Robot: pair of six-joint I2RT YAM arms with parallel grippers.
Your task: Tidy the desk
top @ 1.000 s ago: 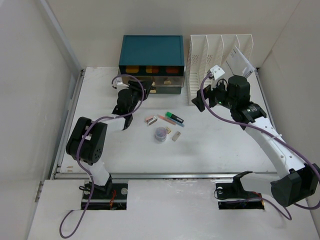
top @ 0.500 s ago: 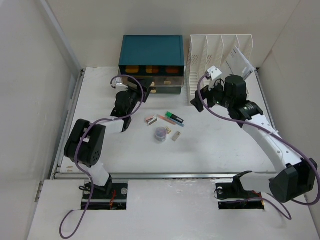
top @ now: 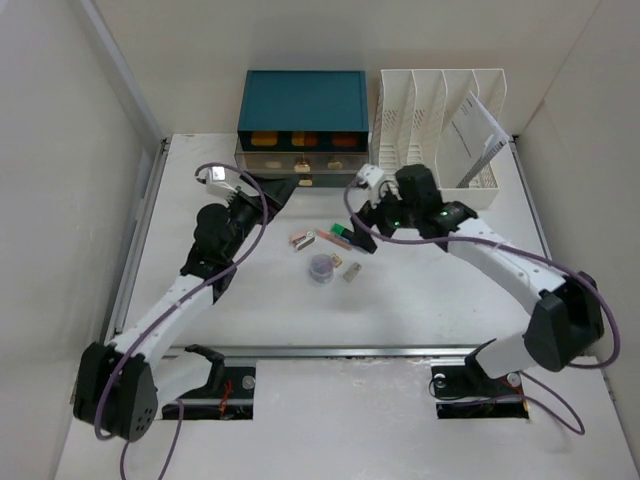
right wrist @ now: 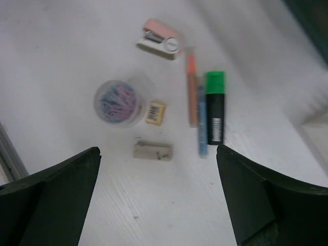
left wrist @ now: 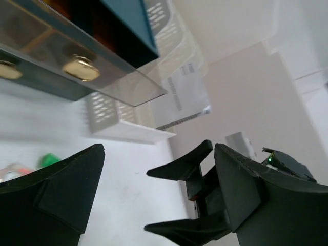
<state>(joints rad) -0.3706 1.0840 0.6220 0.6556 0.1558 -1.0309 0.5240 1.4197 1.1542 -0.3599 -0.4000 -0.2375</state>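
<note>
The white desk (top: 430, 300) carries a cluster of small items at its middle. From the right wrist view these are a pink stapler (right wrist: 160, 38), a clear tub of paper clips (right wrist: 119, 101), a yellow eraser (right wrist: 155, 113), a grey eraser (right wrist: 152, 150), an orange pen (right wrist: 192, 89), a blue pen (right wrist: 202, 123) and a green-capped marker (right wrist: 215, 110). My right gripper (right wrist: 158, 154) (top: 357, 232) hangs open above them, holding nothing. My left gripper (top: 275, 188) (left wrist: 160, 169) stands open and empty in front of the drawer box, facing the right gripper.
A teal drawer box (top: 303, 100) sits at the back, with clear drawers and brass knobs (left wrist: 82, 69). To its right a white file rack (top: 440, 95) holds a sheet of paper (top: 475, 135). A metal rail (top: 330, 350) runs along the near edge.
My left jaws have opened and that arm has risen higher over the desk. The right gripper has swung left from the file rack to above the pens and erasers.
</note>
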